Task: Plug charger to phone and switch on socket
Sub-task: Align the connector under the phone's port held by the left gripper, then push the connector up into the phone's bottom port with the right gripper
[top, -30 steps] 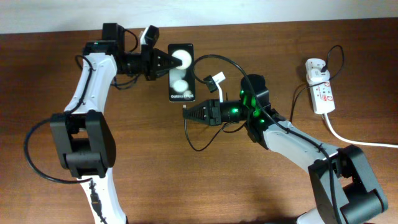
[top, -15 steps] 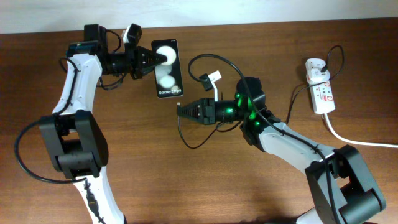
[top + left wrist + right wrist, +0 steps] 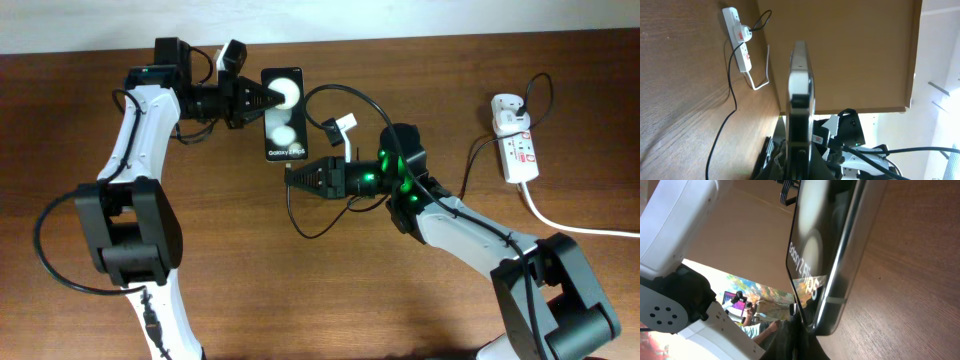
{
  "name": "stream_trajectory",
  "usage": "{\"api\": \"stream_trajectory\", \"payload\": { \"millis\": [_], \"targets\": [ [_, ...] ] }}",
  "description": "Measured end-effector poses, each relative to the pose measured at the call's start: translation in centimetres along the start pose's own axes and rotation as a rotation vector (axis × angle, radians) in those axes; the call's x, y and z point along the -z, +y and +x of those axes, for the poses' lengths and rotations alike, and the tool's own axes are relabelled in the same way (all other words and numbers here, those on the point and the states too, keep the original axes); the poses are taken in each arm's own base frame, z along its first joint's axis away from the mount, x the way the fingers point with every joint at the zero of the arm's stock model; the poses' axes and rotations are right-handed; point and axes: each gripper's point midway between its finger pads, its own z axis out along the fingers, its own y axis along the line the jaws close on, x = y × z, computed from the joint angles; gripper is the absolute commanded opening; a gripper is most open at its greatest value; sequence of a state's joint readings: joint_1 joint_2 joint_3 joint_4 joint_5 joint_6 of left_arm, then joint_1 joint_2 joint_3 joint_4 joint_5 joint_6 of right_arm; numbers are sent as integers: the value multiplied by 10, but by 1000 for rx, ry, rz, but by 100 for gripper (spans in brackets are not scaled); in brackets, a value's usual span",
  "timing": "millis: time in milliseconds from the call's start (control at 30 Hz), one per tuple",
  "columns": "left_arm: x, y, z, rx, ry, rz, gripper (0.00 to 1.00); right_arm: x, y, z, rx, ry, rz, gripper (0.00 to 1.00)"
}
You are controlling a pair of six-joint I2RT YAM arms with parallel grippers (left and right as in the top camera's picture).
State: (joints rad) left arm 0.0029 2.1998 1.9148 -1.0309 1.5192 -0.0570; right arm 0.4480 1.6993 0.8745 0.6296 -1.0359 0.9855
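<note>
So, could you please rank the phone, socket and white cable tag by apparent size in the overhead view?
1. phone, the widest
2. socket, about as long but narrower
3. white cable tag, clearly smallest

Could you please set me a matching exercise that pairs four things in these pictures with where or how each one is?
Things:
1. phone
2. socket
3. charger
4. thick white cord

Descriptions:
A. white with red markings, at the right side of the table
B. thin and black, looping at mid-table
C. runs off the right edge of the overhead view
D. gripped at one edge by the left fingers

Pairs: 1-D, 2-A, 3-B, 4-C.
</note>
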Motion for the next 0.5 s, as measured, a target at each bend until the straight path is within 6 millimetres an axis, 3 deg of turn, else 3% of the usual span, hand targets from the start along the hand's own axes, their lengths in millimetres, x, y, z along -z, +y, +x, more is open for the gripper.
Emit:
{"api": "stream_trajectory", "payload": {
  "millis": [500],
  "targets": [
    [-9,-1,3,-2,20,4,0,3,-1,-2,0,-5,2,4]
  ]
}}
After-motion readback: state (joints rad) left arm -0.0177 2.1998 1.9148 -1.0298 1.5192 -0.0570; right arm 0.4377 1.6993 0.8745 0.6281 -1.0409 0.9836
